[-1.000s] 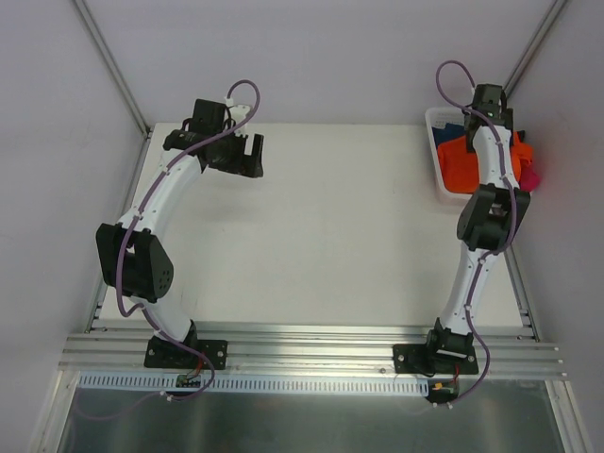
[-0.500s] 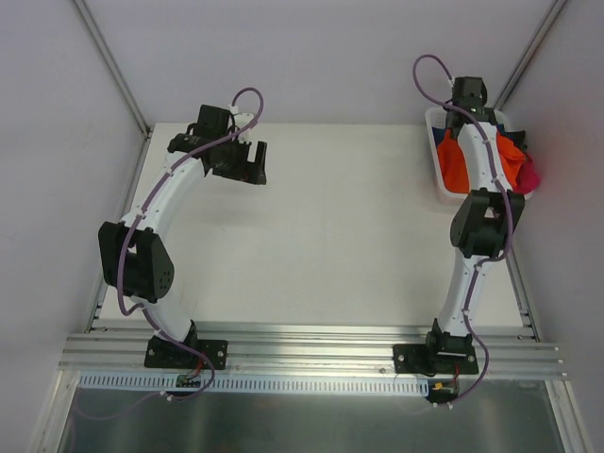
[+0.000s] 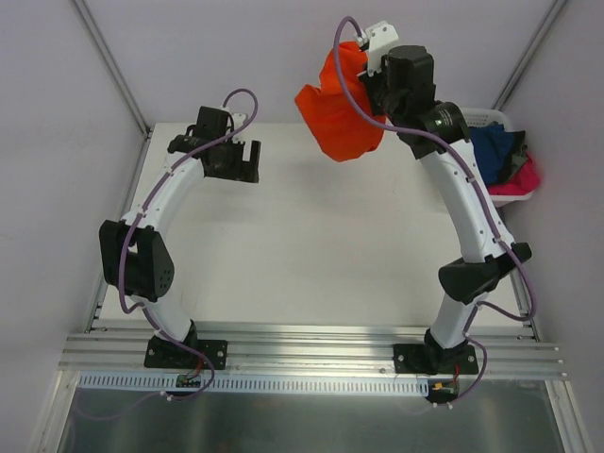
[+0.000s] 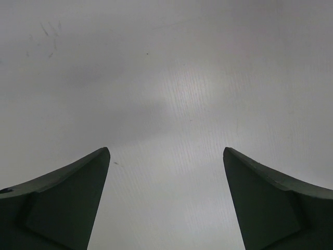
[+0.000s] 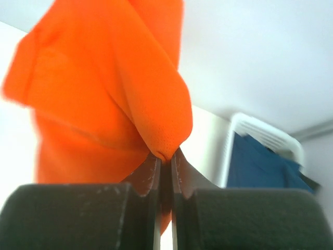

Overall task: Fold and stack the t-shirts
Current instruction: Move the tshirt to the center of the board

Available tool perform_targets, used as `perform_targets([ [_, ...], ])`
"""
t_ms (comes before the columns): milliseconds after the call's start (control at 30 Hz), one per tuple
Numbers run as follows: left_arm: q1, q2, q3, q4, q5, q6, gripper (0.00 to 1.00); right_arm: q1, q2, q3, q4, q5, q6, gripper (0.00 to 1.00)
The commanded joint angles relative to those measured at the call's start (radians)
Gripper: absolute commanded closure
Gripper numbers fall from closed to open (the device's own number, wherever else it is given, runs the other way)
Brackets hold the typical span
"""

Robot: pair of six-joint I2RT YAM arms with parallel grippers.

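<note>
orange t-shirt [image 3: 335,118] hangs bunched below right end effector [image 5: 165,158] — pinched between its fingers.

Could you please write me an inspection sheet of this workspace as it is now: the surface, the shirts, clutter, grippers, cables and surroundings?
Surface: white table, with a few faint marks.
Job's things: the orange t-shirt hangs bunched from the right gripper, above the far side of the table. The navy t-shirt and pink t-shirt lie crumpled in the white basket at the far right corner. Nothing is folded yet.
Clutter: nothing seen.
Grippers: the right gripper is shut on a pinch of the orange t-shirt. The left gripper is open and empty.
Cables: a purple cable runs along each arm, looping at the wrist.
Surroundings: pale walls, metal posts, metal rail at the near edge.
</note>
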Motion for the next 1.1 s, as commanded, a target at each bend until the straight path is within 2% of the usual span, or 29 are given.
perform_targets([
  [0, 0.016, -0.044, 0.001, 0.021, -0.069, -0.034, 0.06, -0.001, -0.044, 0.051, -0.042, -0.081, 0.082, 0.99],
  [33, 0.016, -0.046, 0.001, 0.021, -0.075, -0.034, 0.01, -0.003, -0.052, 0.012, -0.045, -0.072, 0.085, 0.99],
  [100, 0.017, -0.055, 0.007, 0.022, -0.088, -0.032, 0.01, -0.009, -0.095, -0.166, -0.052, -0.043, 0.080, 0.99],
  [133, 0.017, -0.058, 0.010, 0.024, -0.091, -0.034, 0.01, -0.015, -0.110, -0.232, -0.059, -0.049, 0.083, 0.90],
  [167, 0.019, -0.066, 0.018, 0.024, -0.092, -0.034, 0.01, -0.030, -0.124, -0.336, -0.076, -0.079, 0.077, 0.75],
  [200, 0.020, -0.069, 0.023, 0.024, -0.088, -0.037, 0.01, -0.036, -0.121, -0.369, -0.140, -0.134, 0.076, 0.45],
  [267, 0.023, -0.077, 0.040, 0.026, -0.085, -0.038, 0.01, -0.055, -0.127, -0.436, -0.170, -0.191, 0.105, 0.14],
  [333, 0.025, -0.077, 0.052, 0.026, -0.086, -0.034, 0.01, -0.059, -0.141, -0.469, -0.193, -0.275, 0.112, 0.06],
  [433, 0.027, -0.075, 0.060, 0.026, -0.095, -0.028, 0.01, -0.059, -0.146, -0.438, -0.176, -0.280, 0.119, 0.06],
  [600, 0.040, -0.084, 0.058, 0.026, -0.083, -0.043, 0.01, -0.056, -0.057, -0.331, -0.210, -0.355, 0.163, 0.07],
  [667, 0.054, -0.093, 0.061, 0.026, -0.081, -0.048, 0.01, -0.043, 0.000, -0.310, -0.219, -0.421, 0.174, 0.10],
  [867, 0.077, -0.150, 0.035, 0.024, -0.089, -0.038, 0.01, -0.021, 0.187, -0.299, -0.219, -0.466, 0.197, 0.16],
  [900, 0.077, -0.159, 0.029, 0.024, -0.089, -0.035, 0.01, -0.021, 0.209, -0.290, -0.219, -0.471, 0.198, 0.21],
  [1067, 0.077, -0.225, -0.002, 0.024, -0.081, -0.034, 0.01, -0.016, 0.360, -0.202, -0.239, -0.461, 0.189, 0.23],
])
